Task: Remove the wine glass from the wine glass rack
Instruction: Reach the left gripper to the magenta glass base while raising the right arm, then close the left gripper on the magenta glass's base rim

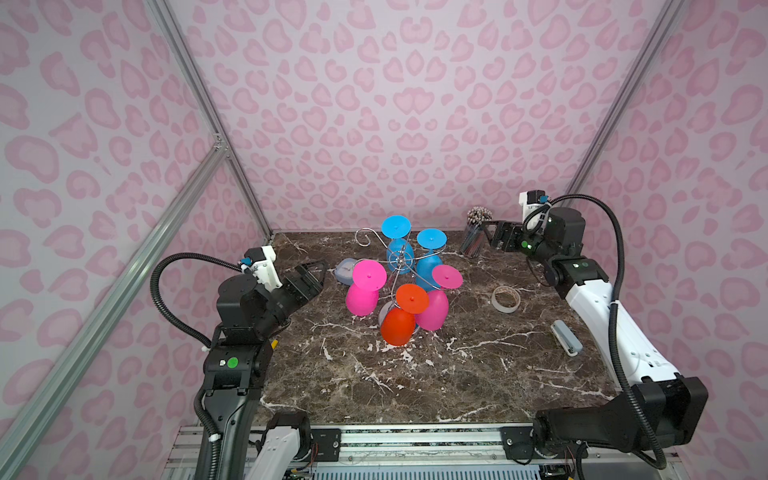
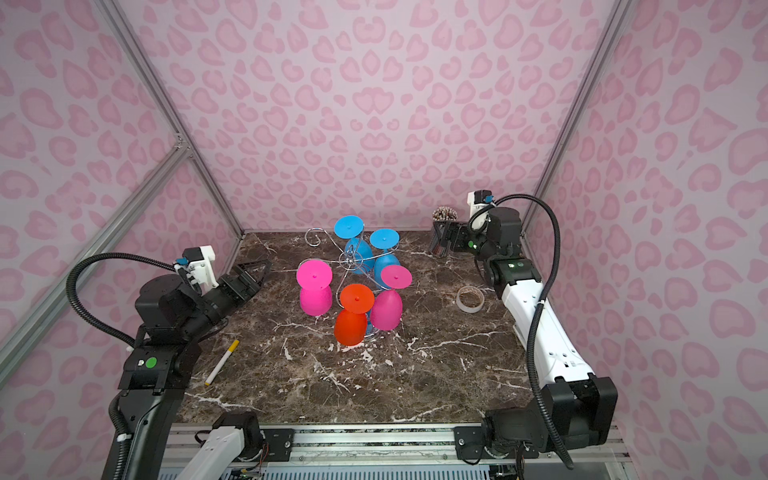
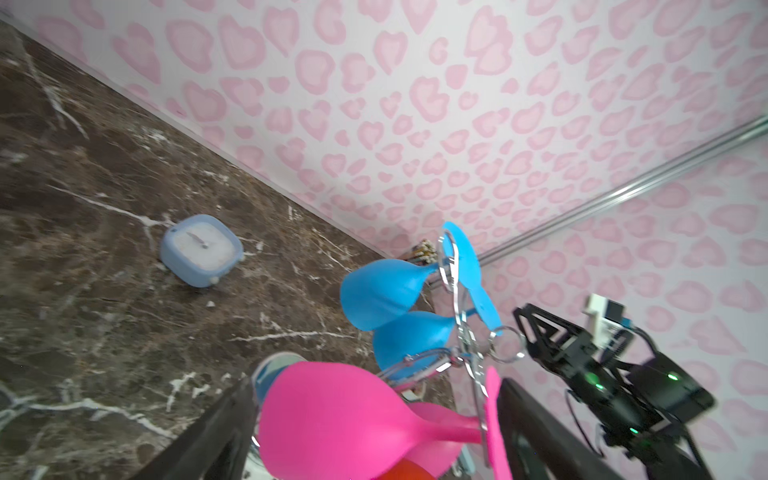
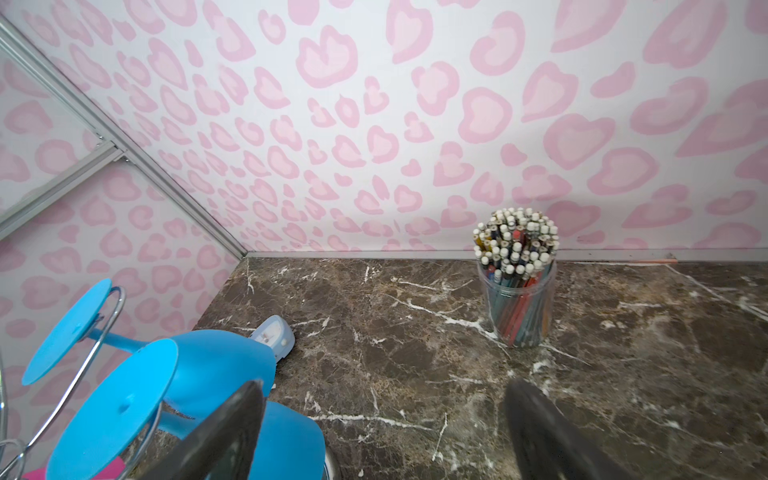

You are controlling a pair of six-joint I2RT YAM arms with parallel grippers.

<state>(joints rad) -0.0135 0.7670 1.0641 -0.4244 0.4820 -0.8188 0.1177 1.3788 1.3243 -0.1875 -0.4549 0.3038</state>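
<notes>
My left gripper [image 1: 312, 275] has its jaws spread wide and holds nothing. It points at the nearer pink glass [image 1: 362, 297], close but not touching, and that arm is folded with the elbow high. My right gripper [image 1: 489, 237] is also spread and empty. Its arm reaches along the right edge to the back, wrist bent inward, just beside the cup of pencils [image 4: 517, 307].

The white sticker [image 1: 222, 363] on the left arm is too small for me to read.

The rack [image 1: 399, 266] stands mid-table towards the back, with two blue glasses, two pink and one orange glass [image 1: 398, 326] hanging bowl-down.

Only the left wrist view shows the clock [image 3: 201, 249] face-on. A top view shows a marker [image 2: 222, 361] lying whole. A top view shows a grey stapler [image 1: 566, 337] past the tape roll [image 1: 505, 298].
</notes>
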